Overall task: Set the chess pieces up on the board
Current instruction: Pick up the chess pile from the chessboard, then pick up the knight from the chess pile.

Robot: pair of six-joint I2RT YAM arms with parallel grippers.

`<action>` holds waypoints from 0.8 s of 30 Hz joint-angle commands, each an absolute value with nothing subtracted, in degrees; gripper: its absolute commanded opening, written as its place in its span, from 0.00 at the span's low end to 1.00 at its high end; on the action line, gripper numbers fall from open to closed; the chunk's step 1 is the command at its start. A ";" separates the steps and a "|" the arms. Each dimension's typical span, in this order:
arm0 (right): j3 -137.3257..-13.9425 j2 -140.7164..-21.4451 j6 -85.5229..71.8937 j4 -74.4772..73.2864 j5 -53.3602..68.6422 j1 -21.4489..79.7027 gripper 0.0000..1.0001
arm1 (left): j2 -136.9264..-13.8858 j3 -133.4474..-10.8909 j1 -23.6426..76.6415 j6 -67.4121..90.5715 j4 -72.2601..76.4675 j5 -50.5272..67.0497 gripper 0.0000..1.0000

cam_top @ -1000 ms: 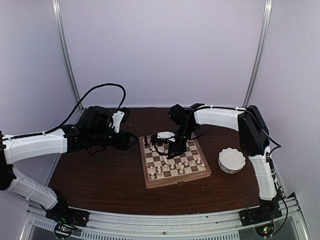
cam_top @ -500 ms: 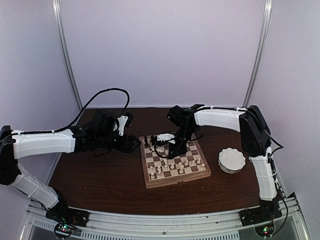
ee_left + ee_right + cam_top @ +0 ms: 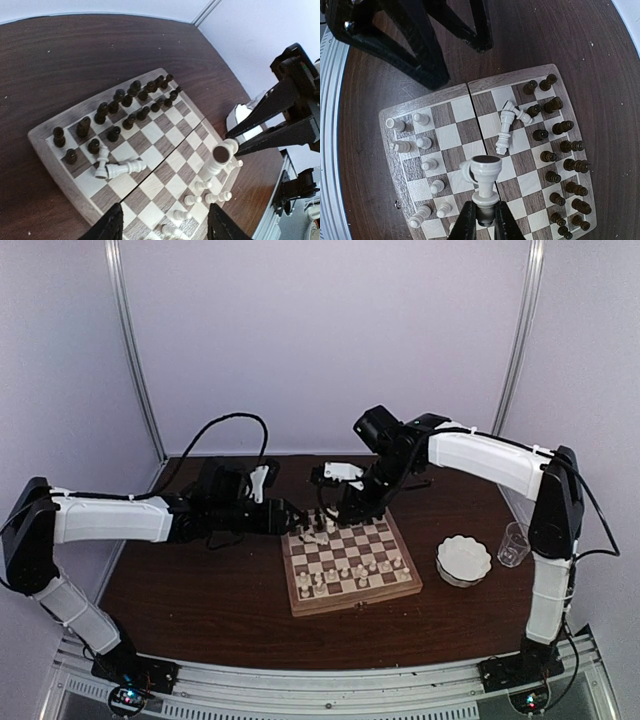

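The board (image 3: 350,602) lies mid-table. Dark pieces (image 3: 127,100) stand in two rows along its far side. Several cream pieces (image 3: 423,143) stand near its front side, and two cream pieces (image 3: 120,168) lie toppled beside the dark rows. My right gripper (image 3: 486,220) is shut on a tall cream piece (image 3: 485,182) and holds it in the air above the board's middle, its dark felt base facing away from the fingers. My left gripper (image 3: 167,225) is open and empty, hovering over the board's left side. In the top view the left gripper (image 3: 290,517) and the right gripper (image 3: 338,510) are close together.
A white scalloped bowl (image 3: 463,560) stands right of the board, with a clear cup (image 3: 513,543) beside it. The left gripper's black fingers (image 3: 420,45) loom at the top of the right wrist view. Bare brown table (image 3: 200,590) lies left of the board.
My right gripper has risen off the board with the tall cream piece. My left arm has reached right to the board's far left corner. The clear cup now shows.
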State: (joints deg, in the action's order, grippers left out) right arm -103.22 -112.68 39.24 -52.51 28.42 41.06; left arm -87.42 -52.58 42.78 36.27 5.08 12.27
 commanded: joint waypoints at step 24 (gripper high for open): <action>-106.14 -102.14 23.66 -53.15 41.89 39.46 0.09 | -98.88 -41.55 46.32 30.97 71.15 30.18 0.56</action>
